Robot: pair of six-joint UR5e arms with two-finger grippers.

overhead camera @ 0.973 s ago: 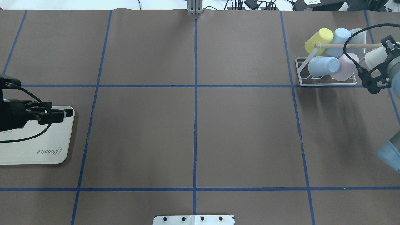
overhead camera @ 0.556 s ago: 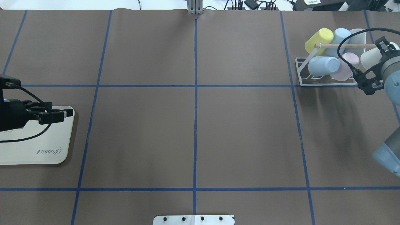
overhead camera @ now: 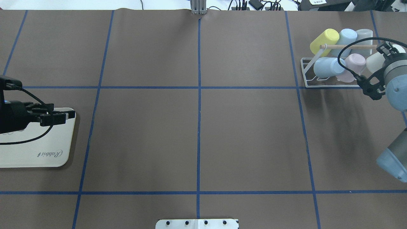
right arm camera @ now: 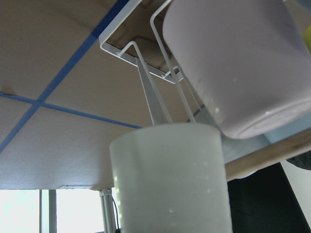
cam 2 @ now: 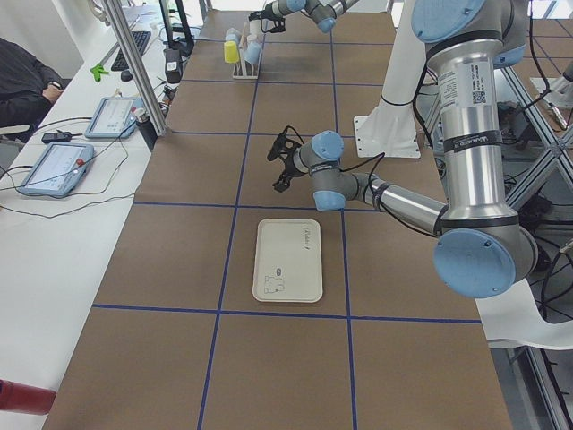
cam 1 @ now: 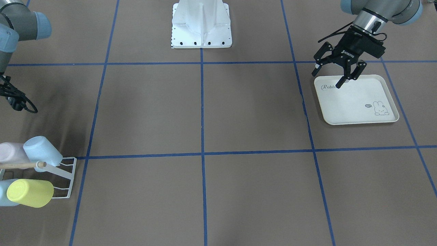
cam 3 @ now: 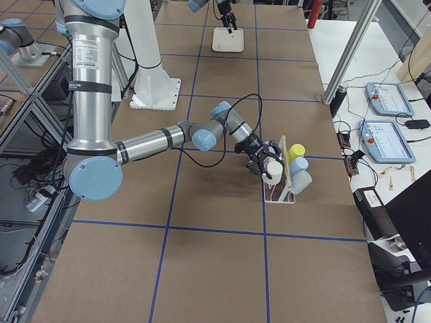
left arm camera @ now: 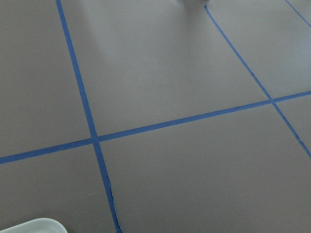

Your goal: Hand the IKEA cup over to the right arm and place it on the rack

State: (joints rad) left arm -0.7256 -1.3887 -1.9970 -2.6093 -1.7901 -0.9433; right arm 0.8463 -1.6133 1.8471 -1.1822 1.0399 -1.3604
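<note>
A white IKEA cup hangs at the right end of the white wire rack, just under its wooden dowel and beside a pink cup. My right gripper is shut on the white cup. Close up in the right wrist view, that cup sits below the pink one, and no fingers show. The right arm stretches low across the table. Far off, my left gripper hovers open and empty over the right end of the cream tray.
The rack also holds a yellow cup, two pale blue cups and a grey one. The white robot base stands at the table's near middle edge. Blue tape lines divide the brown table.
The right arm has carried the white cup leftward, closer to the pink cup and the dowel. The left gripper has stayed over the tray.
</note>
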